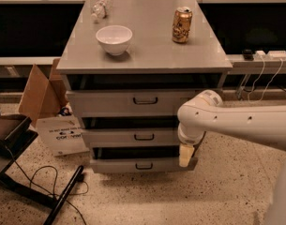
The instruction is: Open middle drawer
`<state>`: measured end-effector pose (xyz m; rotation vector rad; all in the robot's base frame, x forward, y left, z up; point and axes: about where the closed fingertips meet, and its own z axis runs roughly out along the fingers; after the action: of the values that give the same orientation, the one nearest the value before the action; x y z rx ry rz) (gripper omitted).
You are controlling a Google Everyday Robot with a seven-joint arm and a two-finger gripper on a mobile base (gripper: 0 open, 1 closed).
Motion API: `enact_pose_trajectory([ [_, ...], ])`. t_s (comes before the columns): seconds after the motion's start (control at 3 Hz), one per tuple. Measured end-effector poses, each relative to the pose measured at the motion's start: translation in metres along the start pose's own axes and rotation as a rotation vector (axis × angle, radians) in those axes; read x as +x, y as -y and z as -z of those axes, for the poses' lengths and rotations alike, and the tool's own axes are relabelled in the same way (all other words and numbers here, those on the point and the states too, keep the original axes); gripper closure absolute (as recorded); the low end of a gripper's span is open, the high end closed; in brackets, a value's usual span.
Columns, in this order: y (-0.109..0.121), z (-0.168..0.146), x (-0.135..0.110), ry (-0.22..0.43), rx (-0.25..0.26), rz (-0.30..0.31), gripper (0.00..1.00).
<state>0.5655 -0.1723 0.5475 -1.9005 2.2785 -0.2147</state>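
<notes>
The middle drawer [115, 138] is a low grey front with a small black bar handle [144, 137], set between a taller top drawer [105, 103] and a bottom drawer [114, 165]. A dark gap shows above each front. My gripper [185, 154], a cream-coloured tip on the white arm [236, 123], hangs in front of the right end of the cabinet, between the middle and bottom drawer fronts and right of both handles. It holds nothing that I can see.
On the grey cabinet top [147, 55] stand a white bowl [114, 39], a gold can [182, 25] and a lying clear bottle [100, 7]. A cardboard box [48, 111] and black stand [20, 172] with cables lie left on the speckled floor.
</notes>
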Motion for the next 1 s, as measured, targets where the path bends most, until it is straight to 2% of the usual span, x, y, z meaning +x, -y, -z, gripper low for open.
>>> enact_pose_trajectory([
  [0.33, 0.02, -0.039, 0.013, -0.095, 0.003, 0.061, 0.0],
  [0.67, 0.026, -0.067, 0.013, -0.124, -0.016, 0.089, 0.0],
  [1.0, 0.036, -0.1, -0.001, -0.102, -0.044, 0.12, 0.0],
])
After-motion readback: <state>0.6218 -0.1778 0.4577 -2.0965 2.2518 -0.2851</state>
